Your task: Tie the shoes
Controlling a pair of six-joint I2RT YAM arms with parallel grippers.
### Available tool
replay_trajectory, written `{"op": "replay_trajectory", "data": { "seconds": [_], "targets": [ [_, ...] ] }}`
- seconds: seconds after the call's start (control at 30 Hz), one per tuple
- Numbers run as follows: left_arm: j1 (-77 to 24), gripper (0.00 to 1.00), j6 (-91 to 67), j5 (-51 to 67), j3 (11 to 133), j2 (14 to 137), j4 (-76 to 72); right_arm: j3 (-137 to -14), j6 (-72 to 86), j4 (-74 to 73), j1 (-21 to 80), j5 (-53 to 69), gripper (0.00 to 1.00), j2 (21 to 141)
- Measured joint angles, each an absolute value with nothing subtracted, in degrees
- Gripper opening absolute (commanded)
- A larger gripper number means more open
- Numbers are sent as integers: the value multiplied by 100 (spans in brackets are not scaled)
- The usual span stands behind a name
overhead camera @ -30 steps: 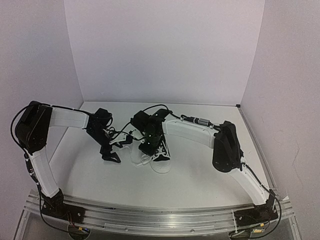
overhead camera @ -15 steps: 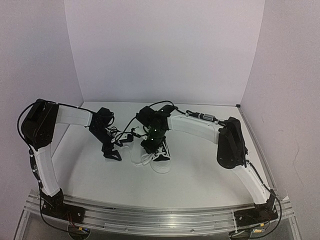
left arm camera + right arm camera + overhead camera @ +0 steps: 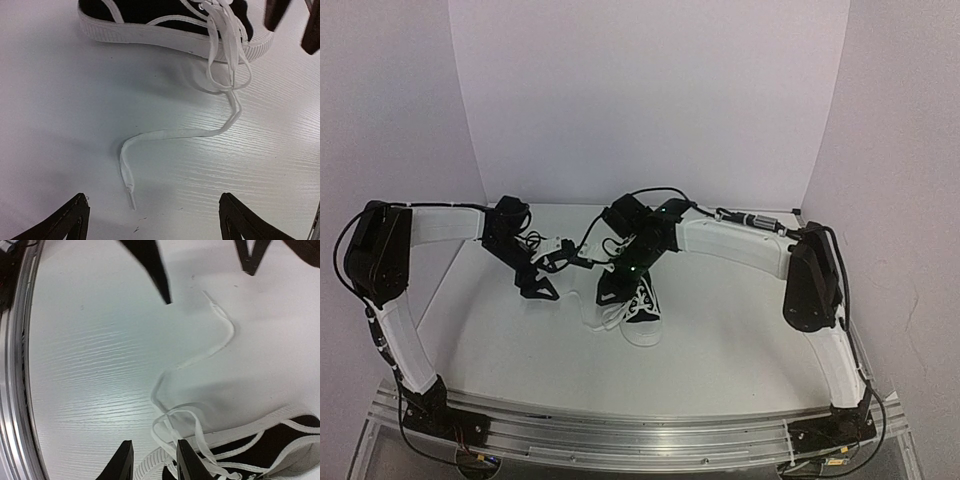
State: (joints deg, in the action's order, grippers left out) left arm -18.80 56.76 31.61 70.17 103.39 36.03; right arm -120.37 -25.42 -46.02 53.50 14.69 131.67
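**Desk:** Where does everything stand on the white wood-grain table [image 3: 60,125]?

**Photographer:** The small black canvas sneaker with white rubber toe cap and sole [image 3: 642,312] sits mid-table, toe toward the arms' bases, untied. The left claw [image 3: 155,220] hangs wide and empty over 1 loose white lace end [image 3: 165,134], which lies flat on the table beside the sole. The right claw [image 3: 155,462] hovers at the tangle of white lace loops [image 3: 200,440] by the sneaker's side. Its jaws are parted only narrowly, with nothing seen pinched between them.

**Desk:** How should the pick-up go?

**Photographer:** My read is that the left claw should come straight down on the flat stretch of that lace end, a little back from the tip. It should close only once its 2 fingers bracket the lace, then draw away gently so the sneaker does not drag. The right claw would do best to take 1 strand, not the whole bundle.

**Desk:** What can't you make out?

**Photographer:** The 2nd lace end is lost among the loops. In the overhead view the right arm overlaps the sneaker's far end, and the 2 wrist views crop the shoe. I cannot tell whether any knot has been started.
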Motion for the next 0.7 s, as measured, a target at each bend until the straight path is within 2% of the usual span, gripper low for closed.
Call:
{"op": "replay_trajectory", "data": {
  "seconds": [0.17, 0.3, 0.4, 0.7],
  "targets": [
    [-1872, 89, 6373, 2749, 6994, 10308, 3676, -11914, -2650, -4378, 5338, 1506, 30, 13096],
    [-2360, 89, 6471, 2192, 6782, 9952, 3494, -12136, -2109, -4268, 5223, 1526, 33, 13096],
    [-2614, 89, 6373, 2190, 6782, 9647, 3511, -12002, -1994, -3939, 5170, 1524, 35, 12995],
    [-2013, 88, 5968, 2231, 6694, 9549, 3396, -11245, -3391, -3806, 5293, 1713, 35, 12820]
  ]
}}
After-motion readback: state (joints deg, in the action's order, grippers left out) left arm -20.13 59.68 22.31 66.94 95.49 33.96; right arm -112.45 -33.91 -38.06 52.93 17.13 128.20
